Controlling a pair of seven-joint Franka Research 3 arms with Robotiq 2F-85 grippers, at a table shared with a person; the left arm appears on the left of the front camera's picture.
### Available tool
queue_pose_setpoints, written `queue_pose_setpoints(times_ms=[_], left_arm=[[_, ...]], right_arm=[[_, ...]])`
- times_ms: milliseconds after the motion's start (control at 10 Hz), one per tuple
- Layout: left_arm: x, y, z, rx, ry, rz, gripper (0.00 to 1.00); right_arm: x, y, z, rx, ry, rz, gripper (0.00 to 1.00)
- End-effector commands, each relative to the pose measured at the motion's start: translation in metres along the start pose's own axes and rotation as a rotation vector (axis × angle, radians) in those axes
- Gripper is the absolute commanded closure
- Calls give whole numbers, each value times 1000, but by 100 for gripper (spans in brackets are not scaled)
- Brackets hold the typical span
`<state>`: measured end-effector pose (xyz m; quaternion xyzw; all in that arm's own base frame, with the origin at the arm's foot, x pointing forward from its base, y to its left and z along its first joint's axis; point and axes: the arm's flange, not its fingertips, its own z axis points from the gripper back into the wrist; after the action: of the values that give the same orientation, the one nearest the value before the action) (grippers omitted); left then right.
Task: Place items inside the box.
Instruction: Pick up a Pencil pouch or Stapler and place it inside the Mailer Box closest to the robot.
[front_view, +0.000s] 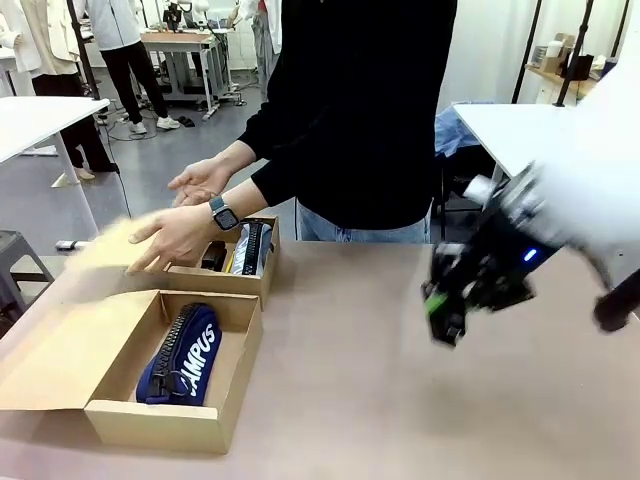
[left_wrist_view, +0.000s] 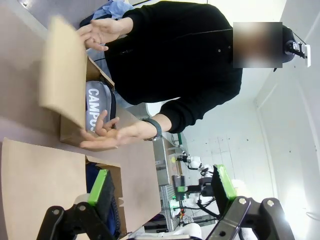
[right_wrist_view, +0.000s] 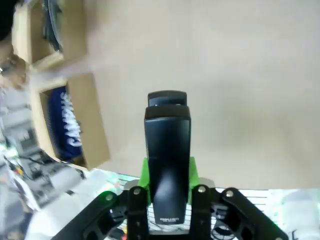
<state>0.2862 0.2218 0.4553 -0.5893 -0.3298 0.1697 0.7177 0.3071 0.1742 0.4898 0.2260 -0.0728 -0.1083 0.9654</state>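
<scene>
**Right gripper (right_wrist_view: 168, 172) clamped on a black stapler (right_wrist_view: 167, 140) above the table**

Green pads pressed both sides of the stapler, which pointed away from the wrist. Beneath the gripper lay the table (front_view: 350, 380), a plain, pale brown matte surface with nothing on it directly below.

Well to the gripper's left sat two open cardboard boxes, a small gap between them. The near box (front_view: 165, 425) held a navy pouch (front_view: 190, 355) lettered "CAMPUS". The far box (front_view: 215, 283) stood beyond it, at the person's edge of the table. The person's hands (front_view: 185, 235) hovered over that far box, one wrist wearing a watch (front_view: 224, 214).

The left gripper (left_wrist_view: 161, 187) hung with jaws apart and nothing between them. Beyond it, a grey pouch (left_wrist_view: 95, 107) lay in the far box.

Behind the table the room had a grey floor (front_view: 190, 130), white tables (front_view: 510, 125) to either side, and other people standing farther off.

In the front view the right gripper was smeared by motion, so the stapler could not be made out there. A cardboard flap (front_view: 100, 255) by the person's hands was blurred as well. Hand and flap covered much of the far box, and the dark things in it could not be told apart. Small print on the stapler's near end was unreadable.
</scene>
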Motion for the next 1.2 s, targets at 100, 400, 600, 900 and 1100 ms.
queue_pose_setpoints(times_ms=[100, 400, 600, 900, 1100], left_arm=[[0, 0, -2, -23, -12, -19, 0], [0, 0, -2, -23, -12, -19, 0], [0, 0, -2, -23, -12, -19, 0], [0, 0, -2, -23, -12, -19, 0], [0, 0, -2, -23, -12, -19, 0]], right_arm=[[-80, -141, 2, 163, -72, -200, 67], [-66, -134, -11, 170, -16, -162, 67], [-63, -128, -11, 159, -7, -132, 67], [-62, -114, -18, 153, 19, -83, 67], [-57, -95, -18, 104, 27, -38, 67]])
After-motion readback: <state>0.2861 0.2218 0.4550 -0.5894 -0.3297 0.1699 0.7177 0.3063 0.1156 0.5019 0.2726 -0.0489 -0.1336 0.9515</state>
